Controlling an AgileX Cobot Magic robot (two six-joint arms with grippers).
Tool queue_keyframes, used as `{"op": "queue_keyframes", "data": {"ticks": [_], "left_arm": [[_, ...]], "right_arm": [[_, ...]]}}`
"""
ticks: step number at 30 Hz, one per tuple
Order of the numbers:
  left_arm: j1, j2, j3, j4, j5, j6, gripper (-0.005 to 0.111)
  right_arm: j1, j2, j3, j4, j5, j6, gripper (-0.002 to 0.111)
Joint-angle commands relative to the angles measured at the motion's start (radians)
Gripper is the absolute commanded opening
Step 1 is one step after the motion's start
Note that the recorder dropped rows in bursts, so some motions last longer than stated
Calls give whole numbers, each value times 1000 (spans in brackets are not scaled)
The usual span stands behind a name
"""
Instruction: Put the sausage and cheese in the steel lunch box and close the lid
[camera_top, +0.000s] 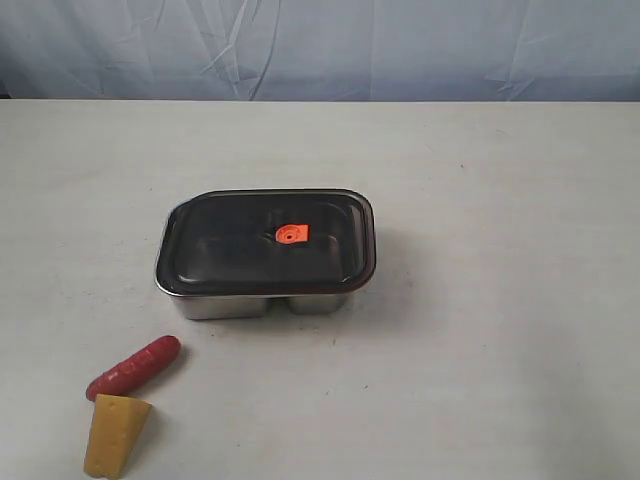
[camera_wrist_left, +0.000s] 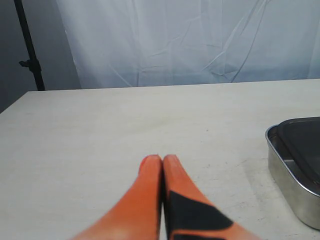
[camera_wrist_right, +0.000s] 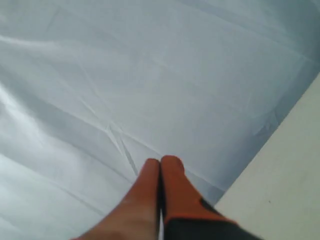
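At lower left, sausage (camera_top: 133, 367) and cheese (camera_top: 115, 435) outside steel lunch box (camera_top: 230, 305), lid (camera_top: 240, 245) on, 0 packed; left gripper (camera_wrist_left: 159, 159), right gripper (camera_wrist_right: 160, 161) pinched together.

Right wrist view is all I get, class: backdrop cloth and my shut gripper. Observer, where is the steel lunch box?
Observer: Exterior view: the steel lunch box stands centred on the table, the lid lying on top.
Operator: And the food?
Observer: The sausage and the cheese lie outside it on the table, close together, toward that view's lower left.
Operator: The left gripper?
Observer: The left gripper is shut on nothing, the box nearby.
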Motion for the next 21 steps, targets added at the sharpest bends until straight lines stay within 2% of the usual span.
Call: {"op": "queue_keyframes", "data": {"ticks": [1,5,10,12,13,17,19,21], "left_arm": [[-3,-5,3,-14,-3,-1,0],[-3,-5,3,-14,-3,-1,0],[-3,-5,3,-14,-3,-1,0],[-3,-5,3,-14,-3,-1,0],[-3,-5,3,-14,-3,-1,0],[-3,-5,3,-14,-3,-1,0],[-3,-5,3,-14,-3,-1,0],[-3,-5,3,-16,-3,-1,0]], "right_arm": [[-3,225,-203,-71,209,-168,-1],[-3,562,-373,-8,392,-394,-1],[-3,998,-531,259,697,-821,1],[-3,1150,-553,372,781,-955,10],[-3,1229,-558,430,829,-1013,19],[2,1508,-562,640,948,-1201,64],[19,1610,-562,716,993,-1271,68],[50,1696,-562,771,1002,-1326,64]]}}
